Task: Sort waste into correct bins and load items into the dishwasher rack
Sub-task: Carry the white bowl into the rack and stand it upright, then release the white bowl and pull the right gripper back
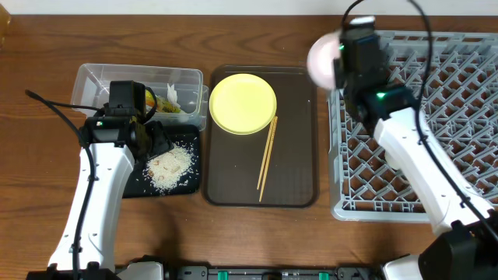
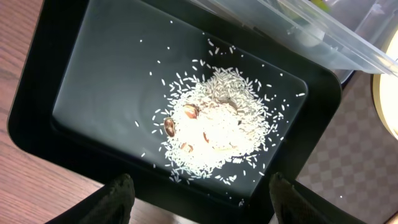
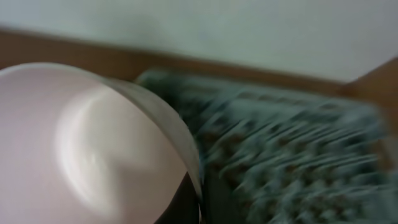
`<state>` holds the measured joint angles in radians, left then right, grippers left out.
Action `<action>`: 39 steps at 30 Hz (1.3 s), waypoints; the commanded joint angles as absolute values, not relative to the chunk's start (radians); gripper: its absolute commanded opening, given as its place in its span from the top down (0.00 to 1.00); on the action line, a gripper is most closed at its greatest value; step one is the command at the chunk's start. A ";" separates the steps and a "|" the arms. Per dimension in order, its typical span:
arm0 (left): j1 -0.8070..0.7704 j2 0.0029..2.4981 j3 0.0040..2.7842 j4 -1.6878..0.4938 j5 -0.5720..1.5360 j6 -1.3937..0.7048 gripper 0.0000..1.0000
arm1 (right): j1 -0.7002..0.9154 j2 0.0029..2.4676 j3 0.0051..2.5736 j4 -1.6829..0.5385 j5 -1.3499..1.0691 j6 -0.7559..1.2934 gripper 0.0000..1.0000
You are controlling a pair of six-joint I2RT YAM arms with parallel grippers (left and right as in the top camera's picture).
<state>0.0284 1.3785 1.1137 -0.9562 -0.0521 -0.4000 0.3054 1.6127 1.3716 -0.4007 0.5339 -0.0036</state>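
White bowl (image 1: 320,61) pinched at rim in right tool (image 1: 341,54), jaws closed, held above far left corner of dishwasher rack (image 1: 459,117). Could slip from thin grip, or knock on pegs (image 1: 436,93) if lowered tilted. Left tool (image 2: 202,196) spread wide, empty, above rice (image 2: 217,124) in black tray (image 2: 93,50).

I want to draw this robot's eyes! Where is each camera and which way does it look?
Overhead: above the table, looking down; shows the left arm and right arm.
Left wrist: on the left arm, looking down into the black tray of rice; the open left pincer shows its fingertips at the bottom.
Right wrist: on the right arm, blurry, looking past the white bowl toward the dishwasher rack; the dark gripper fingertips show at the bottom.
Shared: overhead and left wrist both show the rice in the black tray.
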 commanded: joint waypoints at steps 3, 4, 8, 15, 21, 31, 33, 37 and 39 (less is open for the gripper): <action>0.033 1.365 1.118 -0.952 -0.060 -0.406 0.27 | 0.195 1.596 1.374 -0.265 0.639 -0.174 0.99; 0.033 1.365 1.118 -0.952 -0.060 -0.406 0.27 | 0.170 1.599 1.374 -0.234 0.639 -0.208 0.99; 0.033 1.365 1.118 -0.949 -0.060 -0.406 0.27 | 0.091 1.626 1.374 -0.127 0.639 -0.386 0.99; 0.033 1.365 1.118 -0.941 -0.060 -0.406 0.27 | -0.016 1.716 1.374 0.028 0.644 -0.624 0.99; 0.033 1.365 1.118 -0.941 -0.060 -0.406 0.27 | -0.061 1.809 1.374 0.125 0.659 -0.626 0.99; 0.033 1.365 1.118 -0.941 -0.060 -0.406 0.27 | -0.053 1.942 1.374 0.161 0.748 -0.622 0.99; 0.033 1.365 1.118 -0.941 -0.060 -0.406 0.27 | -0.044 1.950 1.374 0.141 0.759 -0.621 0.99; 0.033 1.365 1.118 -0.941 -0.060 -0.406 0.27 | -0.027 1.950 1.374 0.110 0.755 -0.560 0.99; 0.033 1.365 1.118 -0.941 -0.057 -0.406 0.27 | -0.018 1.950 1.374 0.093 0.751 -0.546 0.99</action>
<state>0.0284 1.3781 1.1133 -0.9382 -0.0521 -0.4000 -0.0391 1.9461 1.3712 0.1036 0.7300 -0.5941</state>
